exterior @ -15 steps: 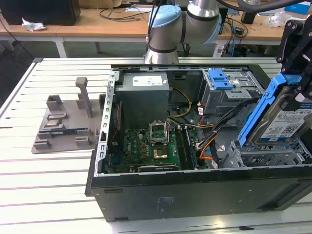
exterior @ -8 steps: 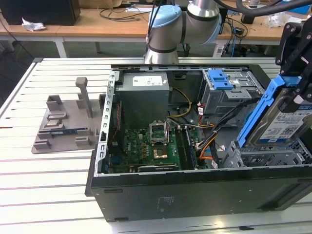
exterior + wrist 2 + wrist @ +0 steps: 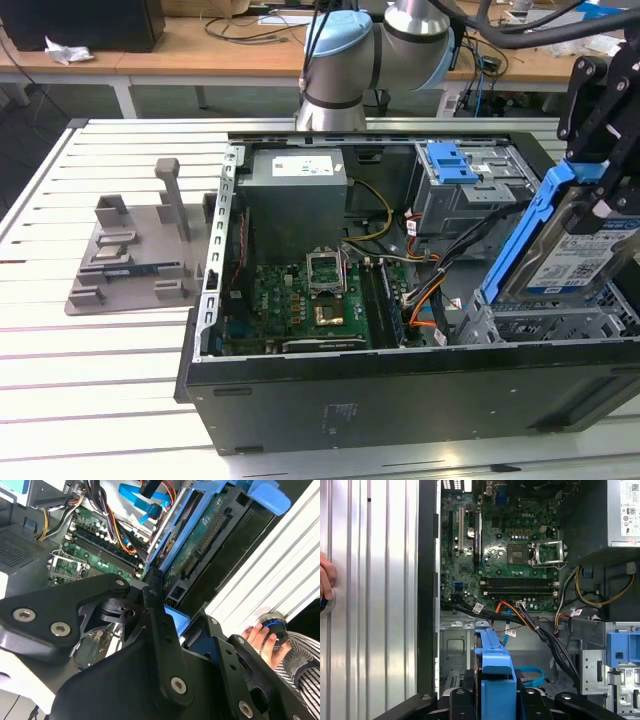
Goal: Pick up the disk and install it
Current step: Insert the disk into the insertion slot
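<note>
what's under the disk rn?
The disk, tilted, hangs over the metal drive bay. In the first wrist view, the bay floor and a blue cable show beneath it; the disk covers part of the view.

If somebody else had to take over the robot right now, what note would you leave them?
Pincer: shut on the disk, gripping its blue carrier.
Disk: held on edge, tilted, above the open computer case, at the exterior view's right, over the metal drive cage.
Done: disk picked up.
Left: disk not yet seated in the cage.
</note>
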`<state>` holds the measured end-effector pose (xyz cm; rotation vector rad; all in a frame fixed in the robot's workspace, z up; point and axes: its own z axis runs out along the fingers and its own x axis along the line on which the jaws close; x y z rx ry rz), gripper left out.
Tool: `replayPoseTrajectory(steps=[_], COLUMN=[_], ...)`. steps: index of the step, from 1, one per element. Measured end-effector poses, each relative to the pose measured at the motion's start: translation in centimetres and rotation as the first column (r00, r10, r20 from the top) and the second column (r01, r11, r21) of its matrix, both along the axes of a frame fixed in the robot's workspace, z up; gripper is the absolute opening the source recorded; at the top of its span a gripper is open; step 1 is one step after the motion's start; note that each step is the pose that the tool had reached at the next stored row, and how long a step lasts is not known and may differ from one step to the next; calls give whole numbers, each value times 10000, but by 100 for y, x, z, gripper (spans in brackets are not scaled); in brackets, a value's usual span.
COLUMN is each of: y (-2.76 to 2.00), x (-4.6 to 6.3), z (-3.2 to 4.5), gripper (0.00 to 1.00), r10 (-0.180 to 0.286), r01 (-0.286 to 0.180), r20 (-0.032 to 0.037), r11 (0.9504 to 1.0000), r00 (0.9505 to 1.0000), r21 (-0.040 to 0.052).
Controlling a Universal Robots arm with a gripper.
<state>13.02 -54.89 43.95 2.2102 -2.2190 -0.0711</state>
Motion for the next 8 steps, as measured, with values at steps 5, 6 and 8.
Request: replayPoseTrajectory(steps=[5,6,8], y=[0,0,0], x=[0,0,0], z=[-96,-114,-155], gripper=[37,37,37], r10=[1,1,1], r01=[-1,-1,-1], r20=[-2,-4,-4], r11=[10000,10000,10000], r00=[10000,10000,10000], r21=[3,3,3])
